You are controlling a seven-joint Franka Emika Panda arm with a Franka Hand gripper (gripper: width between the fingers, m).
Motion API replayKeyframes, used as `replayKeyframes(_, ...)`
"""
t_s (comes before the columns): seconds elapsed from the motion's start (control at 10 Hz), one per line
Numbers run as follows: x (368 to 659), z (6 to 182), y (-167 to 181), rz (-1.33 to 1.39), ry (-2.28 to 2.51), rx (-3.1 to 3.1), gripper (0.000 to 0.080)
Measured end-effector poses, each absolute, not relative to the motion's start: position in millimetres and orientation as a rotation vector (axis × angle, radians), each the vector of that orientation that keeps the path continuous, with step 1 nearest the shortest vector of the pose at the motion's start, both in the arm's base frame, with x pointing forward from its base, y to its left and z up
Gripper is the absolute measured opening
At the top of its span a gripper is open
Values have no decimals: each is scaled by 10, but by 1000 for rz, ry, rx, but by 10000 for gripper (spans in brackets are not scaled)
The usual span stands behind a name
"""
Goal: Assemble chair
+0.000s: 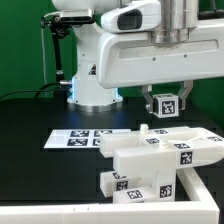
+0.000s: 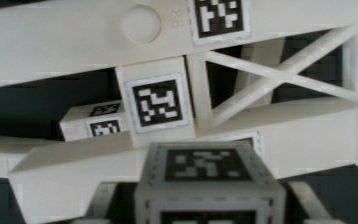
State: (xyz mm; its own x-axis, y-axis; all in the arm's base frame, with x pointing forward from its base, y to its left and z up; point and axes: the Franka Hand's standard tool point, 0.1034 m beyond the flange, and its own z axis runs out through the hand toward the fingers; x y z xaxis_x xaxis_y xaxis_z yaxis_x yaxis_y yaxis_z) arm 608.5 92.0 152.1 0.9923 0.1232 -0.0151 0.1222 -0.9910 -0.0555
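Black tabletop [image 1: 30, 120], robot base at the back. End effector [image 1: 165, 97] grips a tagged block [image 1: 166, 104] in the air above the half-built chair [image 1: 160, 155], which sits beside the marker board [image 1: 85, 137]. Likely step is seating the block: line it up square over the chair, lower slowly, don't shove the chair.

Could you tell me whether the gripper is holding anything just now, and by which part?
Yes: the gripper is shut on a small tagged white block, with its fingers clamped against two opposite sides of the block.
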Motion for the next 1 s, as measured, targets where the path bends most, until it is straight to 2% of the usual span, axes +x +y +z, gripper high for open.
replayKeyframes(0.1, 6099, 1513, 892, 37, -223, -3081, 268)
replayKeyframes(0.4, 6441, 1449, 766, 15, -279, -3093, 268)
replayKeyframes(0.6, 6427, 1353, 771, 29, -236, -3101, 268)
replayKeyframes(0.8, 6431, 1359, 765, 28, -235, -3101, 268)
replayKeyframes(1.0, 6325, 1290, 832, 55, -161, -3104, 268)
